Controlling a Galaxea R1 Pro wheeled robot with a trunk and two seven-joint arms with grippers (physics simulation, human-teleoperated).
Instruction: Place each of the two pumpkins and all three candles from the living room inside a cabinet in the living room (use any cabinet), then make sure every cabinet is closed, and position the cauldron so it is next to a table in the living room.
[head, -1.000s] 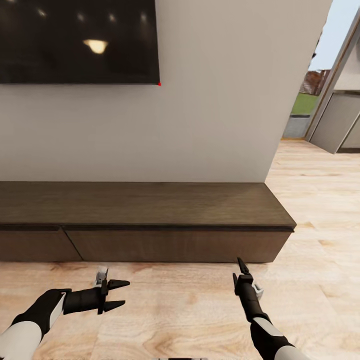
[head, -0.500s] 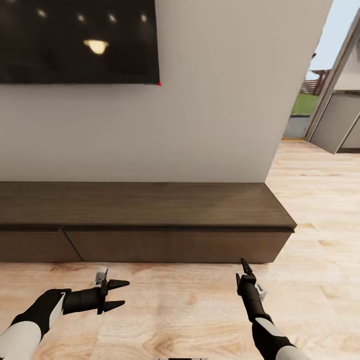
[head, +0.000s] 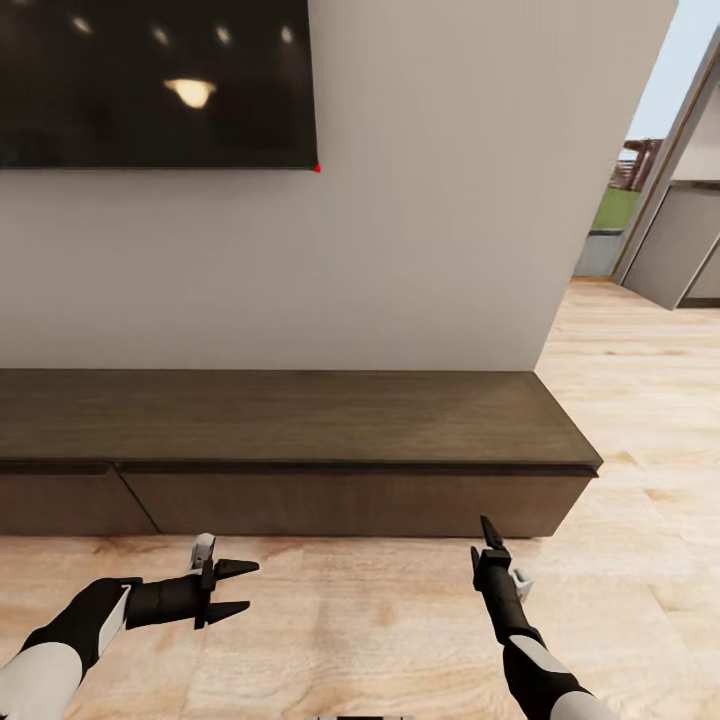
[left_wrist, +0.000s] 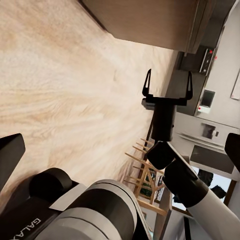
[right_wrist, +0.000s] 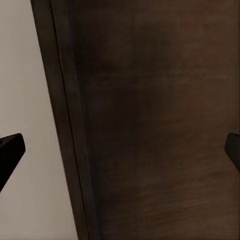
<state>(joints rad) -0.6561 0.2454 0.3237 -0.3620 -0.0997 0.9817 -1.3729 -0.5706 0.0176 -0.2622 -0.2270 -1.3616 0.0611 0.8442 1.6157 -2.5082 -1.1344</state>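
The long, low dark-brown cabinet (head: 300, 420) runs along the white wall, and its flat drawer fronts (head: 350, 500) sit flush and shut. My left gripper (head: 236, 588) hovers open over the floor in front of it, pointing right, with nothing between its fingers. My right gripper (head: 488, 530) points at the cabinet front near its right end. In the left wrist view the right gripper (left_wrist: 168, 86) has its two fingers spread and holds nothing. The right wrist view faces the dark wood of the cabinet (right_wrist: 160, 120) close up. Pumpkins, candles, cauldron and table are out of view.
A black television (head: 150, 80) hangs on the wall above the cabinet. Light wooden floor (head: 350, 640) lies under both arms. Past the wall's right corner, the floor runs on to grey units (head: 680, 240) and a window.
The whole picture has shifted a little, so the camera has moved slightly nearer the cabinet. My right gripper has drifted a bit to the right. The left gripper is unchanged.
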